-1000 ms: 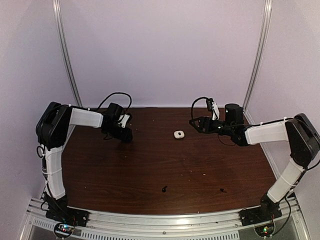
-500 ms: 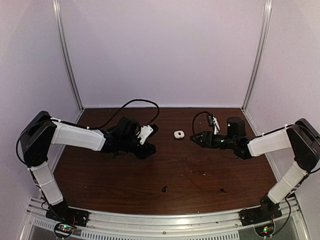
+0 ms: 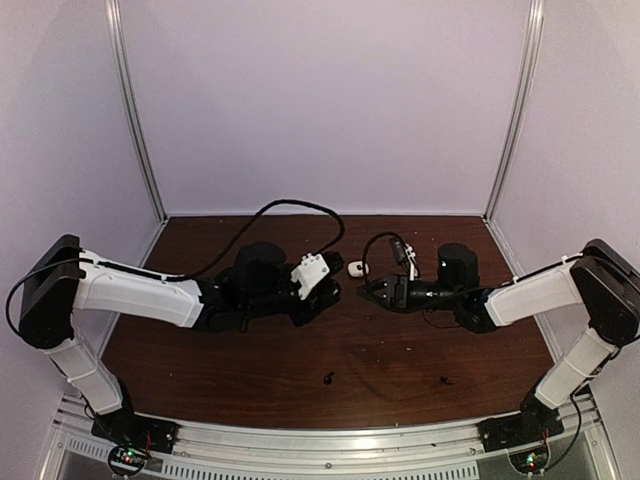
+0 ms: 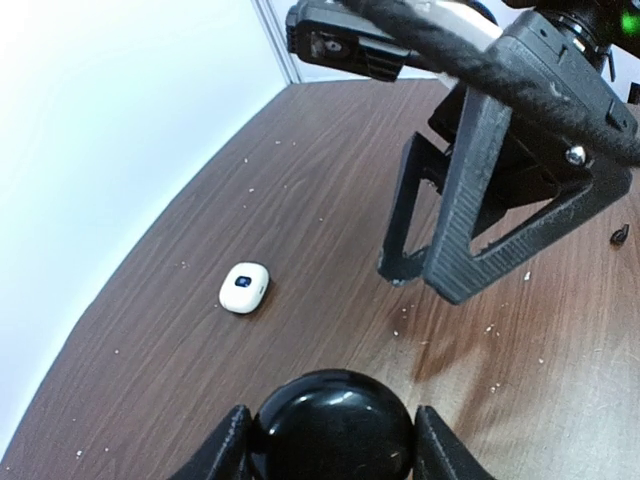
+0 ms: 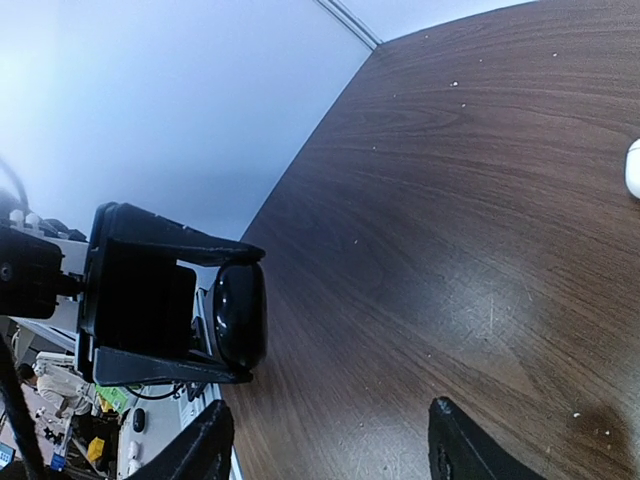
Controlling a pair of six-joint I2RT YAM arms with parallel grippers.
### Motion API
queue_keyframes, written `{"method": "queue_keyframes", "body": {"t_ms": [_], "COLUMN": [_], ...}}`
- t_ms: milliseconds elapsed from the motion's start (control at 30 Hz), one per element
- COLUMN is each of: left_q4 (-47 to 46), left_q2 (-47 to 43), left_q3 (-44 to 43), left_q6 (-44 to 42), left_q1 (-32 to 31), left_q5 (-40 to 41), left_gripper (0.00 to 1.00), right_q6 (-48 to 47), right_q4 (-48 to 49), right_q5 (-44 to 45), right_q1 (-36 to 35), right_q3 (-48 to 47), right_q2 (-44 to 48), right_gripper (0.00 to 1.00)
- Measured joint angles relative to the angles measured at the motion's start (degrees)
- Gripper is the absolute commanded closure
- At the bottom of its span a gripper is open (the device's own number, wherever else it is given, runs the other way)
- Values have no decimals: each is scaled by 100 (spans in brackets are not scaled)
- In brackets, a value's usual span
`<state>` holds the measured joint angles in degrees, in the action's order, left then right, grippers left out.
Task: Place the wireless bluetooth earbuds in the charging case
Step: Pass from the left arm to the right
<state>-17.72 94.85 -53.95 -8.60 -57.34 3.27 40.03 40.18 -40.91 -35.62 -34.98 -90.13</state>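
Dark wood table point(image 3: 250, 350) carries two black earbuds point(image 3: 329, 378) near its front edge (axes too small to tell); left gripper point(image 4: 330, 420) clamps a black case point(image 4: 332, 445), right gripper point(image 5: 328, 425) gapes empty.

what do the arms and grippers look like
White shell links with black joints and bases on the left arm and right arm. The left gripper and right gripper are black with braced triangular fingers. A black cable loops at each wrist.

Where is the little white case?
In the top view, the white case lies on the table near the far middle, between the left gripper and the right gripper.
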Motion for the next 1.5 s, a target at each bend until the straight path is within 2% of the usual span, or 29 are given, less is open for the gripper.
{"method": "queue_keyframes", "body": {"t_ms": [633,1133,1300,1500], "left_q4": [-310,-339,-323,-323], "left_q2": [-306,-315,-315,-315], "left_q3": [144,146,146,144], "left_q6": [-673,-774,-767,-710], "left_q1": [-597,-654,-654,-654], "left_q5": [699,772,839,909], "left_gripper": [68,66,56,33], "right_q6": [33,-79,-98,-116], "right_q4": [35,33,35,33], "right_q5": [105,199,197,195], "right_q1": [-629,-804,-813,-820], "right_q3": [-273,-420,-431,-444], "right_q2": [57,52,52,57], "right_gripper": [37,66,75,79]}}
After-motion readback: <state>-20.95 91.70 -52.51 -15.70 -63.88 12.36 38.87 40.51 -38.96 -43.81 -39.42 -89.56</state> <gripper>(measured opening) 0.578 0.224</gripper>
